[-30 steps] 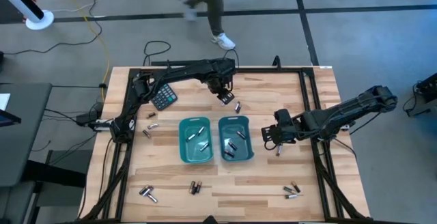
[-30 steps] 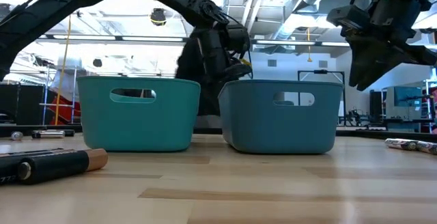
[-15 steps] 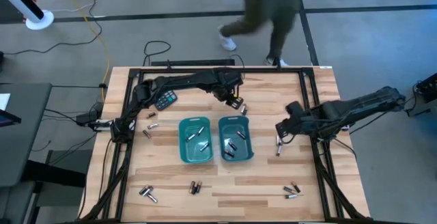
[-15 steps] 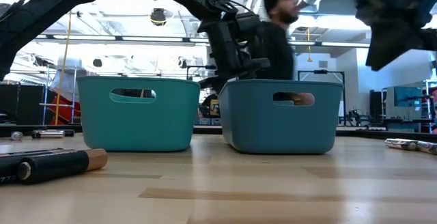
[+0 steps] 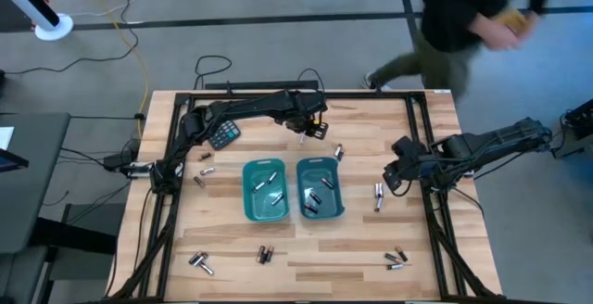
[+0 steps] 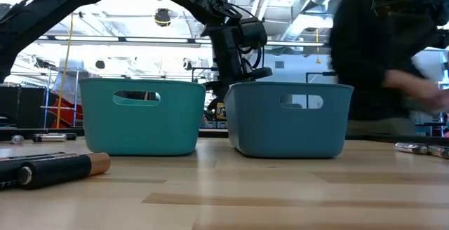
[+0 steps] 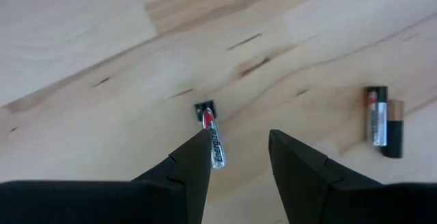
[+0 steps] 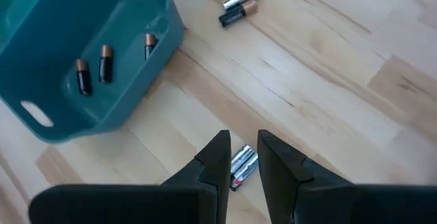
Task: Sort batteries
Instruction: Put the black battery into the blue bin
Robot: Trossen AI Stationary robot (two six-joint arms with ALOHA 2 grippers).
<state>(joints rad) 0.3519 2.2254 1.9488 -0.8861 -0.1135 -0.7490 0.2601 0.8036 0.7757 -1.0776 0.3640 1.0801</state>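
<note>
Small batteries lie scattered on the wooden table (image 5: 232, 239). Some lie in two teal bins, the left bin (image 5: 265, 191) and the right bin (image 5: 320, 188). My left gripper (image 5: 317, 130) is open beyond the right bin's far side, over a silvery battery with a red end (image 7: 213, 139) that lies flat beside one finger. A battery pair (image 7: 382, 120) lies farther off. My right gripper (image 8: 243, 147) is open by a narrow gap, above a pair of batteries (image 8: 240, 166) lying right of the right bin (image 8: 75, 53).
A black calculator (image 5: 222, 133) lies at the far left. More batteries lie near the near edge (image 5: 262, 254) (image 5: 396, 259) and at the left (image 5: 206, 170). A large battery (image 6: 56, 168) lies close in the low view. A person (image 5: 473, 17) walks past the far right corner.
My left gripper has stayed in about the same place, beyond the far side of the right bin. My right gripper has drawn back toward the table's right edge, away from the right bin. The person behind the table has walked from left to right.
</note>
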